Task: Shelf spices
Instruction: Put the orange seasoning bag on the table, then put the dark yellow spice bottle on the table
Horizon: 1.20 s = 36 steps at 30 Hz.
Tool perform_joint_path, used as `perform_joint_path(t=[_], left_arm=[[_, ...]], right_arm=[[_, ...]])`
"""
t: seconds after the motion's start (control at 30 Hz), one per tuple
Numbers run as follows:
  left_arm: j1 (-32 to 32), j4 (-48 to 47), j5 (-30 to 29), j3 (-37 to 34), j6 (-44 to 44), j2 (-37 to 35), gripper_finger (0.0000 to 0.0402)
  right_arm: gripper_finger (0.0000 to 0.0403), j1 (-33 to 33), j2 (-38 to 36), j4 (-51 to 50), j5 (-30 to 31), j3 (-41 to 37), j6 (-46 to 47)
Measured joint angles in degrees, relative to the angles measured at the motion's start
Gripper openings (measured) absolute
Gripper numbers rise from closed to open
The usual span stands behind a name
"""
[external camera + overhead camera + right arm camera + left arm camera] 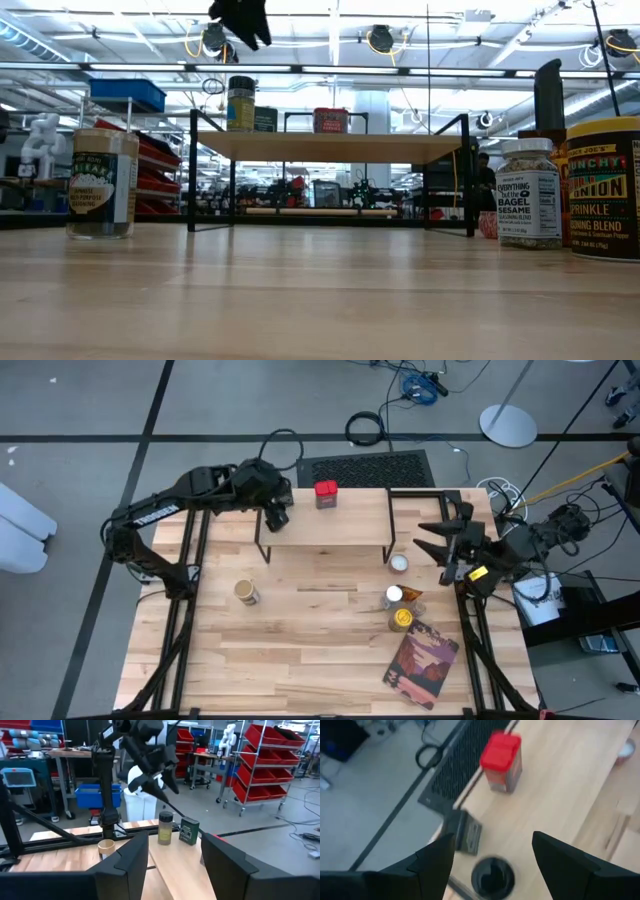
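Warehouse racks stand behind the plank table (300, 650). Above the shelf (330, 520), the left gripper (492, 852) hovers, fingers apart, over a black-capped jar (492, 877); right gripper (440, 545) waits, fingers apart.

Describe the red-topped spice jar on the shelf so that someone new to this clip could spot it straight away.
Find the shelf, the pale plank rack at the table's far edge. Three containers stand toward its left end: a black-lidded jar, a dark green tin and the red-lidded jar. The red one stands apart from the other two, nearer the shelf's middle, and is the only one with a bright red cap.
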Motion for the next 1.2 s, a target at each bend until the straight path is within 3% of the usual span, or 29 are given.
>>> perform_joint_path(t=[0.4, 0.63, 0.8, 0.97, 1.2], left_arm=[[-1.5, -9.7, 7.6, 2.9, -5.8, -1.8, 0.0281], [-1.5, -10.9, 7.7, 2.4, 1.1, -1.8, 0.0337], [-0.3, -11.0, 6.7, 1.7, -0.4, -1.2, 0.0361], [1.5, -11.0, 10.9, 1.7, -0.6, -1.2, 0.0363], [6.4, -11.5, 9.4, 1.7, -4.2, -0.6, 0.0363]], right_arm=[[0.0171, -5.9, 1.1, -4.3, -0.7, 3.4, 2.2], [0.0171, -9.7, 3.9, -5.6, -4.2, 3.4, 1.6], [0.0171, -14.8, 6.5, -3.6, -10.4, 3.4, 1.3], [0.0171, -20.1, 8.7, -0.8, -18.6, 3.4, 0.6], [0.0171, -26.4, 12.0, 2.4, -26.8, 3.4, -1.0]])
